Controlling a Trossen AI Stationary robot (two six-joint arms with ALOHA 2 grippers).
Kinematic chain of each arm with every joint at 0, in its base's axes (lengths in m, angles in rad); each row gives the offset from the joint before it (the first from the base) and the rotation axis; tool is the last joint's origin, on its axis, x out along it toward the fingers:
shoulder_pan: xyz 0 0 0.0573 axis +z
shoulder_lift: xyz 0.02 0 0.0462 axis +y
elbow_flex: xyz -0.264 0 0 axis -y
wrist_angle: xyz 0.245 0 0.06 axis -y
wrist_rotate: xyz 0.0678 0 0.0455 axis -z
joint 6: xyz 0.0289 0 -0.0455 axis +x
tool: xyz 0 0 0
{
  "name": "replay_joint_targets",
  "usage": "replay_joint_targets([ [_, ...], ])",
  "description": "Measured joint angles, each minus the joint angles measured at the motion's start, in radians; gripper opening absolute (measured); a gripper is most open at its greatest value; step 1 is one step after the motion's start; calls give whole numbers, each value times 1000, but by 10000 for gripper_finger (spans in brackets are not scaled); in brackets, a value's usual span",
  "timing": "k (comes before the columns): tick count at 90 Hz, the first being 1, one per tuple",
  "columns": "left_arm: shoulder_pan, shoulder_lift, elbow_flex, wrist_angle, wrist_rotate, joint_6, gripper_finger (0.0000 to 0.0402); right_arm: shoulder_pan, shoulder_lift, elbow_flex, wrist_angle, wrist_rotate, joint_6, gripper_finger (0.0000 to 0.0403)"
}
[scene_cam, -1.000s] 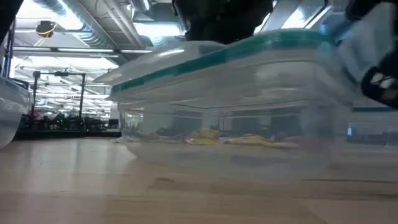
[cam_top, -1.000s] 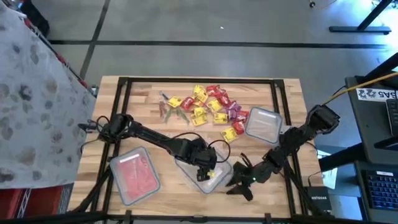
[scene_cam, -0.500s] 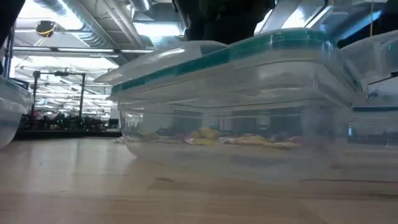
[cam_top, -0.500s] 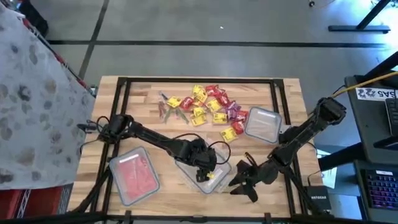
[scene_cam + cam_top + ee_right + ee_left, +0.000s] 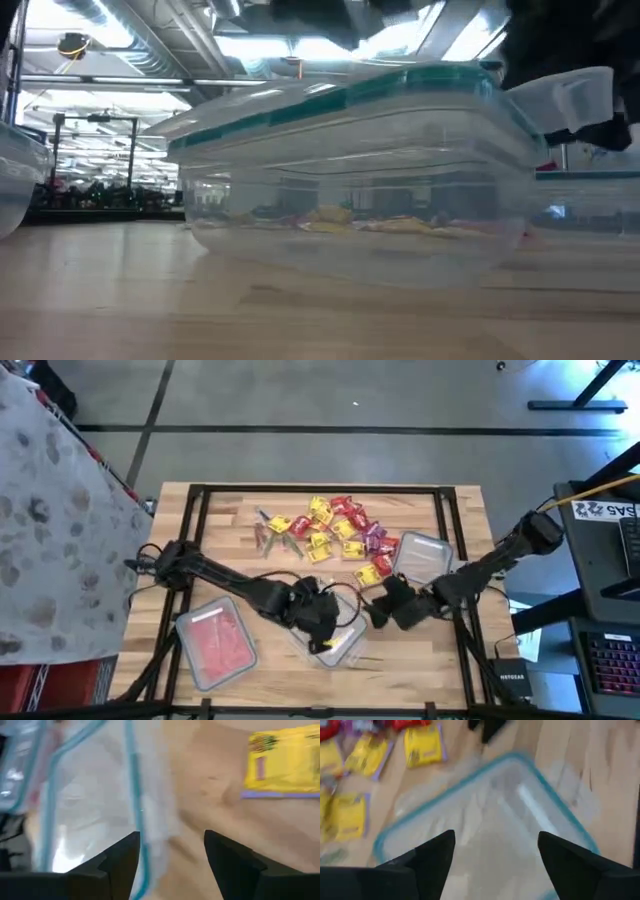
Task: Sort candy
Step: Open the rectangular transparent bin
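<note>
While I watch, step: left gripper (image 5: 492, 851) parted, empty, over clear teal-rimmed plastic container (image 5: 335, 640).
Right gripper (image 5: 170, 851): parted, empty.
Next: fetch yellow wrapped candy (image 5: 367, 576).

Only "NETGEAR" legible, on small dark box; white tag (image 5: 607, 510) lettering unreadable.

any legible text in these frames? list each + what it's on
One fully legible.
White tag on the equipment at the right edge, high view: dark characters, too blurred to read.
Small dark box by the table's near right corner: light print, "NETGEAR".
Yellow candy wrappers: printed marks, blurred, unreadable.
</note>
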Motion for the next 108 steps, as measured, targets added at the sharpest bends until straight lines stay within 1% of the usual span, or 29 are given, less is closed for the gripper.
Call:
replay_joint_targets([
  [5,-25,0,-6,-79,0,-55,274,-34,13,-15,33,-27,-19,209],
  [9,-45,4,-22,-127,12,-125,274,-55,25,-35,107,-42,-26,209],
  [16,-67,5,-64,-175,84,-238,274,-85,42,-75,231,-87,-38,209],
  [22,-87,5,-88,-214,144,-302,274,-98,59,-101,280,-97,-35,209],
  [27,-107,5,-97,-269,171,-348,274,-99,64,-115,299,-90,-22,209],
  [39,-157,5,-101,-333,183,-394,274,-99,64,-137,345,-89,-22,209],
  [48,-189,5,-101,-357,182,-400,274,-99,64,-149,442,-118,-48,209],
  [59,-204,5,-103,-359,174,-427,274,-98,71,-165,530,-146,-53,209],
  [65,-205,5,-103,-356,168,-430,274,-98,71,-165,532,-150,-47,209],
  [76,-207,12,-104,-353,122,-446,274,-98,71,-165,531,-151,-33,209],
  [82,-205,19,-122,-317,112,-455,274,-98,71,-165,533,-154,-23,209],
  [95,-196,21,-195,-192,118,-475,274,-98,71,-165,546,-198,-24,209],
  [108,-179,22,-236,-130,128,-485,274,-98,72,-166,621,-245,-69,209],
])
